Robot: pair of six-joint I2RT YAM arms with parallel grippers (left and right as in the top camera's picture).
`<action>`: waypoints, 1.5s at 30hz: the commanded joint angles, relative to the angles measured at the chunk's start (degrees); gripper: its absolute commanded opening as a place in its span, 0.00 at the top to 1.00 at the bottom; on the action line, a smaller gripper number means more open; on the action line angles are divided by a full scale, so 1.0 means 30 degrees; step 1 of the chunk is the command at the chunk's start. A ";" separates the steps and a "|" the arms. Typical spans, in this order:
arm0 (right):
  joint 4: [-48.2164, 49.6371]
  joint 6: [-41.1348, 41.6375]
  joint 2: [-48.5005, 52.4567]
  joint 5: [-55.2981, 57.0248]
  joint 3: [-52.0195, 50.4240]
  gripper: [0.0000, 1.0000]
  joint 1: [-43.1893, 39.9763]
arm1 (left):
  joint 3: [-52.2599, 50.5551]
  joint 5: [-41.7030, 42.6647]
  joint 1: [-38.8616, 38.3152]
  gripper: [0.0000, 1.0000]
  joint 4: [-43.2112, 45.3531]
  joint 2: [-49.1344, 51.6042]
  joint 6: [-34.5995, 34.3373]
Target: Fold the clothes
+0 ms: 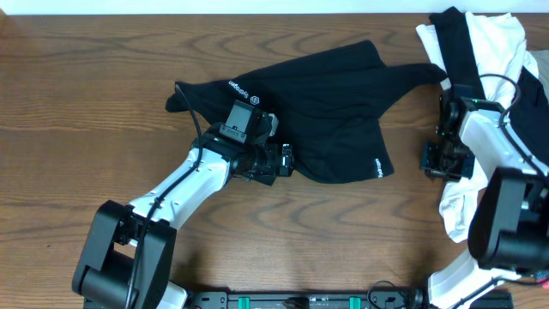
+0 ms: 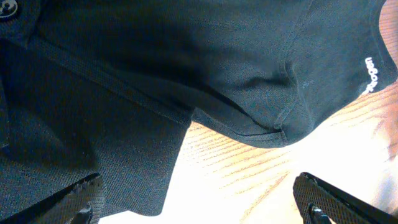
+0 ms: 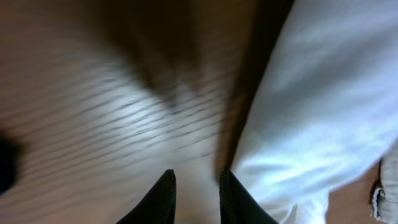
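A black garment [image 1: 330, 107] with a small white logo [image 1: 243, 88] lies crumpled across the middle of the wooden table [image 1: 77, 129]. My left gripper [image 1: 284, 160] is over its lower left edge. In the left wrist view the black garment [image 2: 186, 62] fills the top and left, and the left gripper [image 2: 198, 186] is wide open, one finger over cloth and one over bare wood. My right gripper [image 1: 429, 160] is low at the right, beside white cloth [image 1: 456, 204]. In the right wrist view the right gripper [image 3: 196, 177] has a narrow gap showing only table, with the white cloth [image 3: 323, 93] against one finger.
A heap of black and white garments [image 1: 480, 39] sits at the back right corner, and a black sleeve [image 1: 412, 77] of the middle garment reaches toward it. Bare wood shows at the left and along the front.
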 commanded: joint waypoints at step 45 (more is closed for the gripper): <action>-0.0168 -0.4575 -1.0768 -1.0965 -0.0299 0.68 -0.5734 | 0.0131 -0.6120 -0.6513 0.04 0.2514 0.0357 -1.2109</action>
